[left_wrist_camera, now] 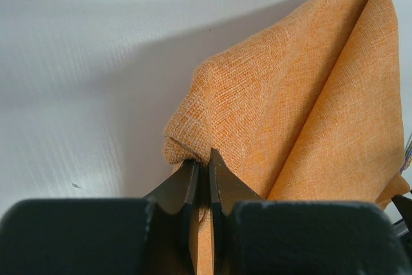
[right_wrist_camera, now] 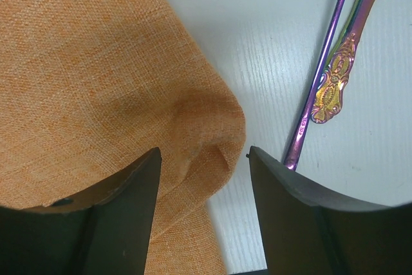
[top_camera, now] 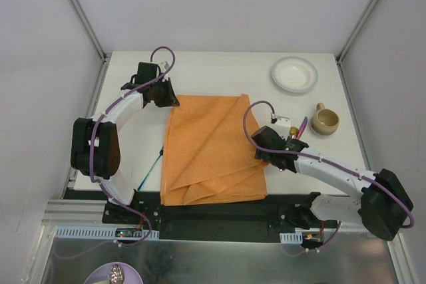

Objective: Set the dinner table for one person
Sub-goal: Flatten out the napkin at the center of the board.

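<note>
Left gripper (left_wrist_camera: 201, 159): we see the jaws pinched tight on the far-left corner of the orange placemat (top_camera: 213, 147); the corner is bunched up.
Right gripper (right_wrist_camera: 205, 156): jaws apart, a rounded fold of the placemat's right edge between them, not clamped.
Dinner table (top_camera: 219, 71): white top under everything; we see the placemat lying creased across its middle.
Plate (top_camera: 294, 74): white, far right, well apart from the placemat.
Mug (top_camera: 325, 121): beige, right of the placemat.
Cutlery handles (right_wrist_camera: 335, 75): two, iridescent purple, on bare table just beside the fold.
</note>
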